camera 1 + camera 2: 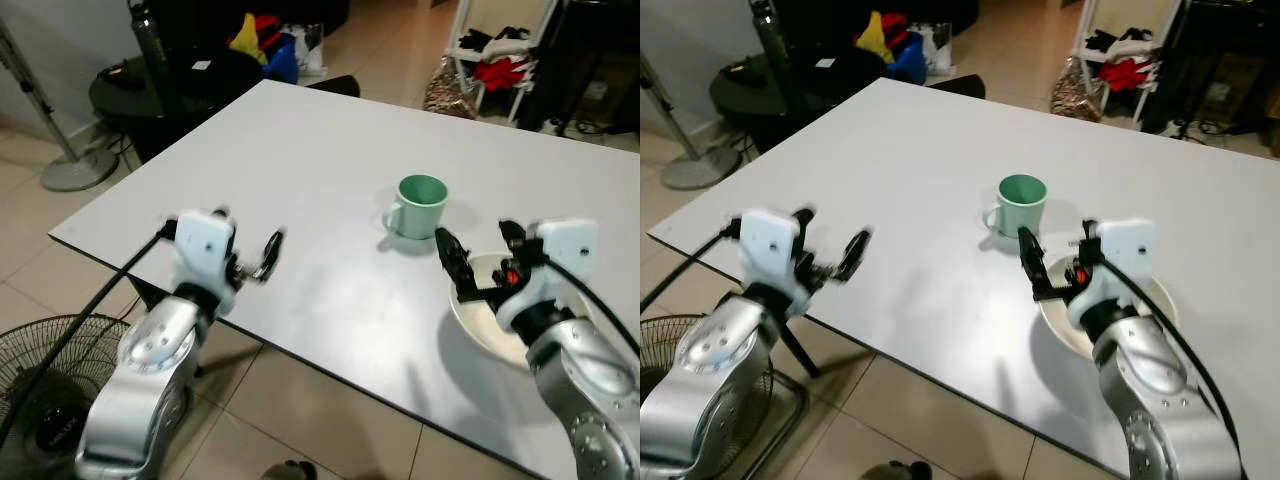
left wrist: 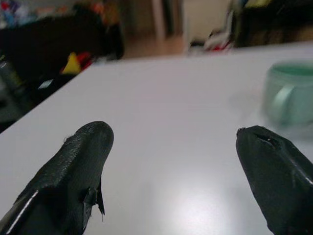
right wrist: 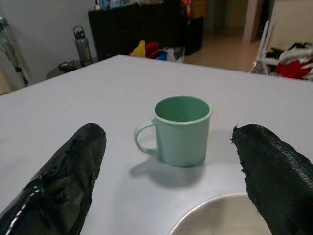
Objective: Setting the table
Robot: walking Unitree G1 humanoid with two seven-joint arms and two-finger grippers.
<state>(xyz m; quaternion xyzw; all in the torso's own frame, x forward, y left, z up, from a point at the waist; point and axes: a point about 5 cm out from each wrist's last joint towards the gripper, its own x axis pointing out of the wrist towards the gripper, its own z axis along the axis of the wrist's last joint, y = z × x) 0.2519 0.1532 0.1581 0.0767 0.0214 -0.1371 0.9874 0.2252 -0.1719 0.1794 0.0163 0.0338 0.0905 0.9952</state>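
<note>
Tiled floor, a black floor fan (image 1: 50,390) at the near left; a large white rectangular table (image 1: 300,170) takes up the middle of the room, with clutter and a white rack beyond. Nearest on the table, at its right front edge, a shallow cream-coloured bowl (image 1: 1155,300) sits under the right gripper (image 1: 1058,262), whose fingers are spread wide and hold nothing, pointing past the bowl's rim toward a pale green mug (image 1: 420,206) with its handle turned to the robot's left. The mug stands upright and empty just beyond the bowl, apart from it. The left gripper (image 1: 247,250) hovers over bare tabletop near the left front edge — fingers also parted, empty. Judged step: mug and bowl already on the table, both grippers empty.
</note>
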